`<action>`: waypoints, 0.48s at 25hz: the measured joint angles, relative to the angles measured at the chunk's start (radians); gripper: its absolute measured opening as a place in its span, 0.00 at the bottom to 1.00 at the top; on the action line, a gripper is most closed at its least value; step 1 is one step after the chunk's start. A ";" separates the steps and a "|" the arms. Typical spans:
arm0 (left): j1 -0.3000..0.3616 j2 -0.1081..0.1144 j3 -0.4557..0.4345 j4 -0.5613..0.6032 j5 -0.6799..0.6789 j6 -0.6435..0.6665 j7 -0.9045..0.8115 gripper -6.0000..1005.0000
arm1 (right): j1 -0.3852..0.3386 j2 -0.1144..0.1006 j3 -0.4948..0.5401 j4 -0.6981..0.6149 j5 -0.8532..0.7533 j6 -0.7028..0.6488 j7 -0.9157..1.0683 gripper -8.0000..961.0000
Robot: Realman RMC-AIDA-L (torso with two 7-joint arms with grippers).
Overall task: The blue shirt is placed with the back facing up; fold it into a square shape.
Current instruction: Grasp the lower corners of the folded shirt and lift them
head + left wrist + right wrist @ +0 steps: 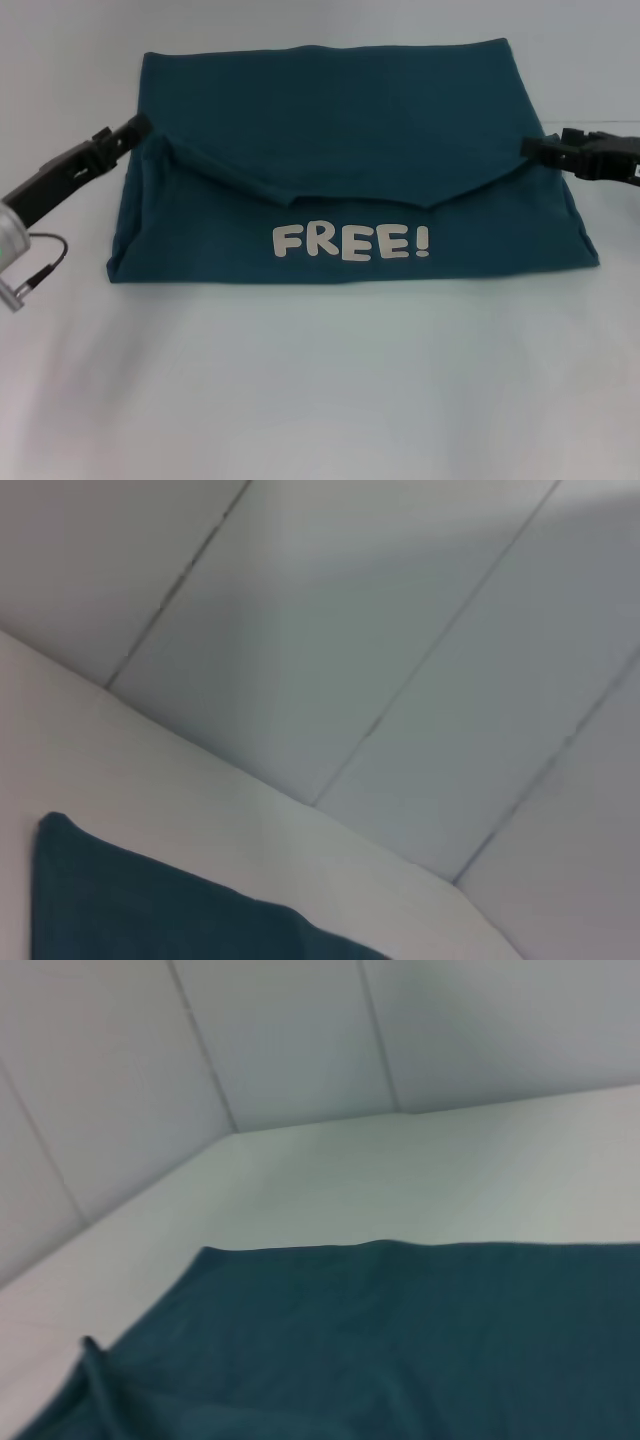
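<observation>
The blue shirt point(340, 120) lies on the white table as a wide folded rectangle. A flap is folded down over its middle, and white "FREE!" lettering point(352, 242) shows on the near strip below it. My left gripper point(138, 128) is at the shirt's left edge, near the upper corner of the fold. At the right edge, about the same height, is my right gripper point(532, 148). One corner of the shirt point(150, 910) shows in the left wrist view. The right wrist view looks across the shirt's flat cloth point(400, 1340) toward its far edge.
The white table point(320, 400) stretches out bare in front of the shirt, toward me. A pale panelled wall point(280, 1040) stands behind the table's far edge. A thin cable point(45, 262) hangs from my left arm at the near left.
</observation>
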 joint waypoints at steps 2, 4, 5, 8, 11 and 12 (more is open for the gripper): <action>0.033 -0.002 0.033 0.030 0.003 0.033 -0.001 0.76 | -0.012 -0.011 0.001 -0.003 0.004 -0.039 0.039 0.85; 0.068 -0.006 0.070 0.067 0.009 0.052 0.001 0.76 | -0.023 -0.028 0.001 -0.001 0.006 -0.082 0.088 0.85; 0.081 -0.007 0.083 0.080 0.011 0.055 0.003 0.76 | -0.027 -0.040 0.002 0.003 0.008 -0.108 0.112 0.85; 0.131 -0.012 0.122 0.127 0.015 0.060 0.038 0.76 | -0.039 -0.066 0.004 0.010 0.019 -0.176 0.172 0.85; 0.155 -0.013 0.124 0.144 0.036 0.060 0.089 0.76 | -0.053 -0.077 0.005 0.009 0.050 -0.215 0.217 0.85; 0.159 -0.013 0.122 0.148 0.056 0.060 0.105 0.76 | -0.058 -0.078 0.005 0.007 0.063 -0.221 0.226 0.85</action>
